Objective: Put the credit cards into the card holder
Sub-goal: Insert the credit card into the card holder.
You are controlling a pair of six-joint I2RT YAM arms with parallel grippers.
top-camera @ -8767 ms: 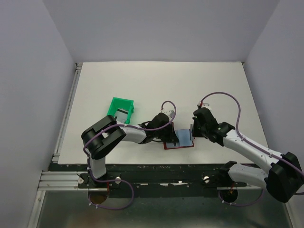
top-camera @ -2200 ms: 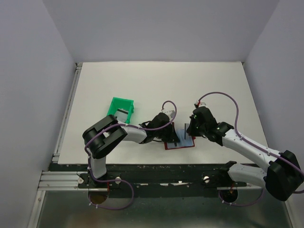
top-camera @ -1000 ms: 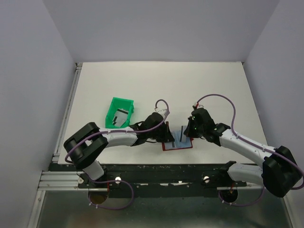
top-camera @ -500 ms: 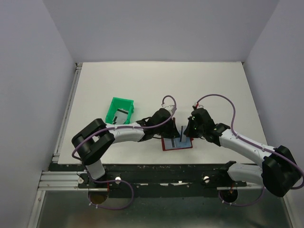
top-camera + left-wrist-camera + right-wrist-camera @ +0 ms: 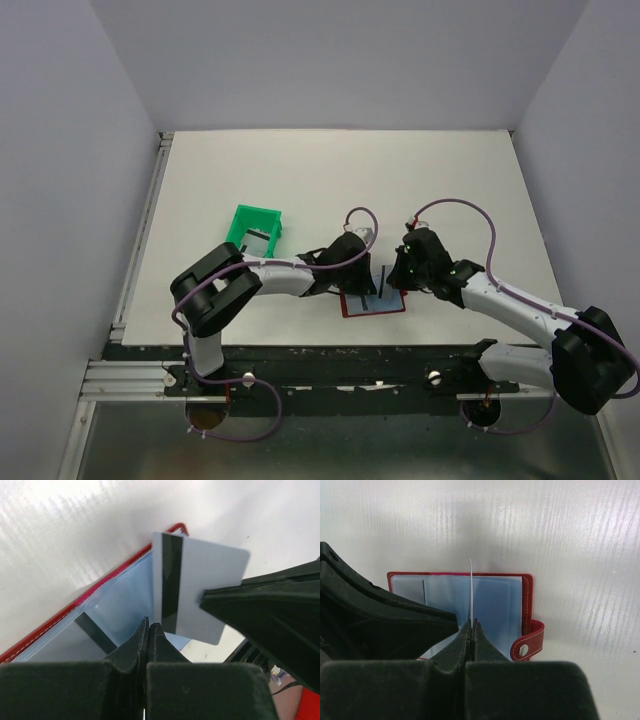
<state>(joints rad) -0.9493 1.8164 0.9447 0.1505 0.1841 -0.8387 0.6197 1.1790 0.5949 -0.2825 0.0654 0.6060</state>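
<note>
Card holder (image 5: 527,600) — dark red rim, light blue inside; credit card (image 5: 210,575) — silver-grey, black stripe.

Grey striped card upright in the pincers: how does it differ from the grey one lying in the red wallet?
The held grey striped card stands on edge, pinched by the right gripper; the tucked grey card lies flat. The held card is bare; the tucked card sits under a see-through sleeve of the open dark red card holder. Both carry a dark stripe.
</note>
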